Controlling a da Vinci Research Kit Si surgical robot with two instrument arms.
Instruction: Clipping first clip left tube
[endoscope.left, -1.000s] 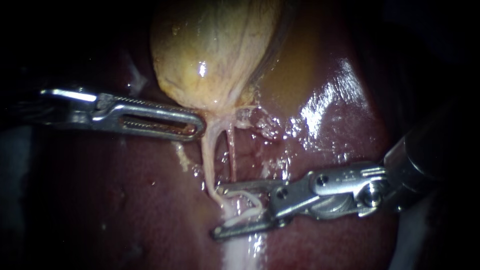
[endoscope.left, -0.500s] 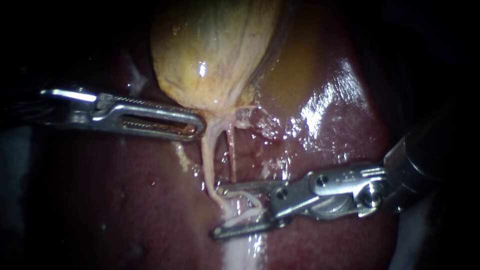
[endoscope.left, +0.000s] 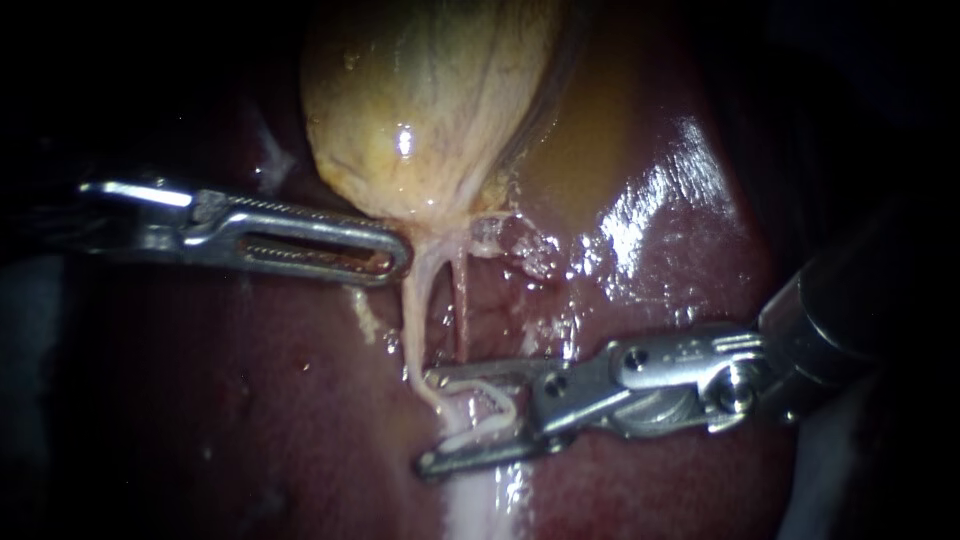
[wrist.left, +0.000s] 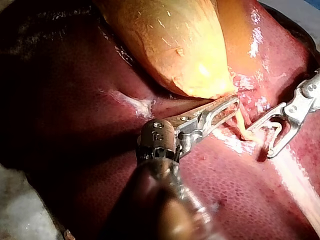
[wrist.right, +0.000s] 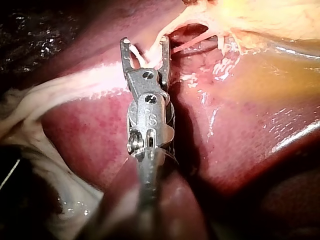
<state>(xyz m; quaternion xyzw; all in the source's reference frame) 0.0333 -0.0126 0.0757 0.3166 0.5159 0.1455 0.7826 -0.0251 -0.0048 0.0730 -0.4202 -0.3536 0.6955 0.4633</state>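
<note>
The yellow gallbladder (endoscope.left: 430, 100) lies on the dark red liver (endoscope.left: 680, 260). From its neck two tubes run down: the pale left tube (endoscope.left: 413, 310) and the thin reddish right tube (endoscope.left: 462, 310). My left instrument (endoscope.left: 395, 255) lies with its slotted jaws together on the edge of the gallbladder's neck (wrist.left: 227, 102). My right instrument (endoscope.left: 428, 420) holds a white clip (endoscope.left: 495, 412) in jaws that stand wide apart. The left tube's lower end passes between those jaws (wrist.right: 145, 47). The right tube stays just above the upper jaw.
A pale band of tissue (endoscope.left: 480, 500) runs down the liver below the right instrument. Frayed whitish tissue (endoscope.left: 530, 250) sits right of the gallbladder's neck. Wet liver surface shines at the right (endoscope.left: 640, 220). White loose tissue (wrist.right: 40, 100) lies beside the right instrument's shaft.
My right instrument has shifted slightly to the left and a little up, bringing its jaws further across the left tube. The left instrument has hardly moved.
</note>
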